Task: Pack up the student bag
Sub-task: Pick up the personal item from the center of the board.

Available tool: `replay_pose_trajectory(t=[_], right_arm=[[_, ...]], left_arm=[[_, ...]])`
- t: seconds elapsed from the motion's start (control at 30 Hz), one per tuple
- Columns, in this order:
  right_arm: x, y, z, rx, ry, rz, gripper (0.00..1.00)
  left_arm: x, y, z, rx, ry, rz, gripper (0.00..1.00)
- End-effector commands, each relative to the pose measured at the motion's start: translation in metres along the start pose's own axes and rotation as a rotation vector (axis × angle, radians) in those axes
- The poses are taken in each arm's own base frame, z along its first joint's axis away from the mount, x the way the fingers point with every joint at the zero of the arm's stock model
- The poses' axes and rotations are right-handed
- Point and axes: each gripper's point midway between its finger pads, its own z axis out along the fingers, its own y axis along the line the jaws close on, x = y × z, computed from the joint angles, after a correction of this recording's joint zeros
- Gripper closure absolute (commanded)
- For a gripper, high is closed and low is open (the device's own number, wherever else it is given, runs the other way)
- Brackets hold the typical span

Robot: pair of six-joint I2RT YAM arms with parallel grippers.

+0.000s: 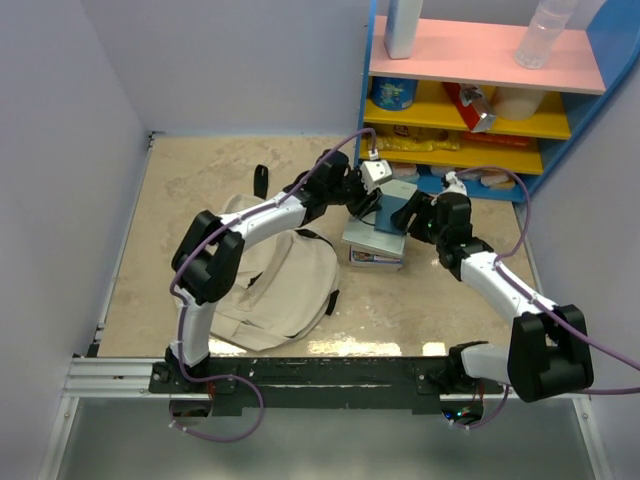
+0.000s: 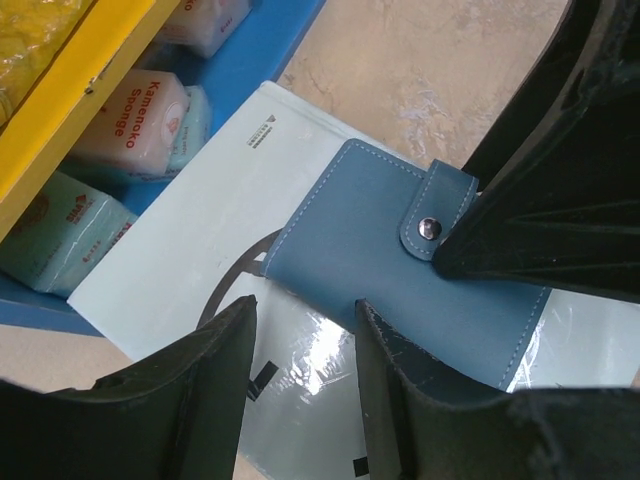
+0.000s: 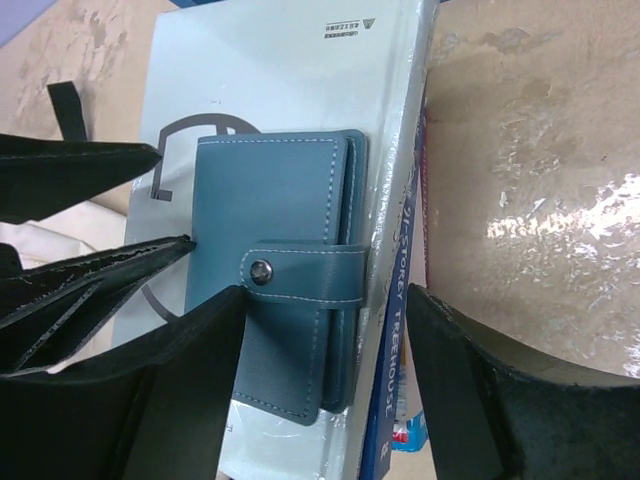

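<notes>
The student bag [image 1: 285,275], beige with black straps, lies flat on the table left of centre. To its right is a small stack of books [image 1: 372,248] topped by a white book [image 2: 190,250] [image 3: 270,80]. A blue snap-strap notebook [image 2: 390,270] [image 3: 275,200] rests on that white book. My left gripper [image 1: 366,204] [image 2: 305,335] is open, low over the white cover, with one finger at the notebook's edge. From the other side my right gripper [image 1: 412,216] [image 3: 325,335] is open and straddles the notebook's strap end and the stack's spine side. Nothing is lifted.
A blue-framed shelf unit [image 1: 480,110] with pink and yellow boards stands just behind the stack, holding sponge packs [image 2: 130,130], snacks and a bottle [image 1: 545,30]. A blue-spined book [image 3: 395,385] lies lower in the stack. Grey walls close in on the left and back.
</notes>
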Motion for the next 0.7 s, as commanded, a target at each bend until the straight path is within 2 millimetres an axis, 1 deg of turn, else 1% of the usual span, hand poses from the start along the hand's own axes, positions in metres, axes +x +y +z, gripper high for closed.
replay_pose_trajectory(t=[0.0,0.03,0.07,0.17,0.23,0.33,0.37,0.43,0.47,0.5,0.53,0.57,0.6,0.63,0.67], right_arm=[[-0.011,0.013,-0.006,-0.075,-0.040,0.032,0.32],[-0.010,0.014,-0.007,-0.080,-0.039,0.034,0.32],[-0.010,0.014,-0.007,-0.081,-0.042,0.040,0.32],[-0.009,0.014,-0.010,-0.094,-0.042,0.057,0.33],[-0.011,0.016,-0.012,-0.102,-0.049,0.063,0.34],[-0.013,0.017,-0.015,-0.111,-0.052,0.079,0.38],[-0.015,0.019,-0.017,-0.119,-0.059,0.081,0.44],[-0.020,0.022,-0.022,-0.127,-0.070,0.090,0.56],[-0.025,0.024,-0.027,-0.128,-0.087,0.093,0.70],[-0.028,0.026,-0.030,-0.130,-0.095,0.093,0.78],[-0.030,0.027,-0.032,-0.132,-0.099,0.092,0.84],[-0.033,0.029,-0.036,-0.132,-0.107,0.092,0.94],[-0.037,0.031,-0.040,-0.138,-0.120,0.093,0.97],[-0.038,0.032,-0.042,-0.138,-0.120,0.092,1.00],[-0.040,0.034,-0.045,-0.139,-0.122,0.092,1.00]], left_arm=[[-0.004,-0.024,0.014,0.051,0.009,0.006,0.51],[-0.003,-0.028,0.016,0.059,0.010,0.004,0.51],[-0.005,-0.036,0.020,0.073,0.008,0.004,0.51],[-0.007,-0.049,0.025,0.094,0.002,-0.006,0.51],[-0.008,-0.052,0.025,0.096,-0.001,-0.012,0.51],[-0.013,-0.050,0.021,0.084,-0.005,-0.003,0.51],[-0.013,-0.047,0.019,0.078,-0.001,0.001,0.51],[-0.023,-0.038,0.011,0.053,-0.014,0.008,0.51],[-0.026,-0.028,0.004,0.037,-0.017,-0.003,0.50],[-0.036,-0.024,-0.006,0.035,-0.023,-0.021,0.50],[-0.041,-0.017,-0.014,0.021,-0.027,-0.032,0.48],[-0.040,-0.003,-0.025,-0.003,-0.019,-0.056,0.48],[-0.052,0.004,-0.042,-0.013,-0.040,-0.067,0.45],[-0.057,0.010,-0.053,-0.024,-0.045,-0.074,0.43],[-0.051,0.026,-0.069,-0.056,-0.026,-0.101,0.42]])
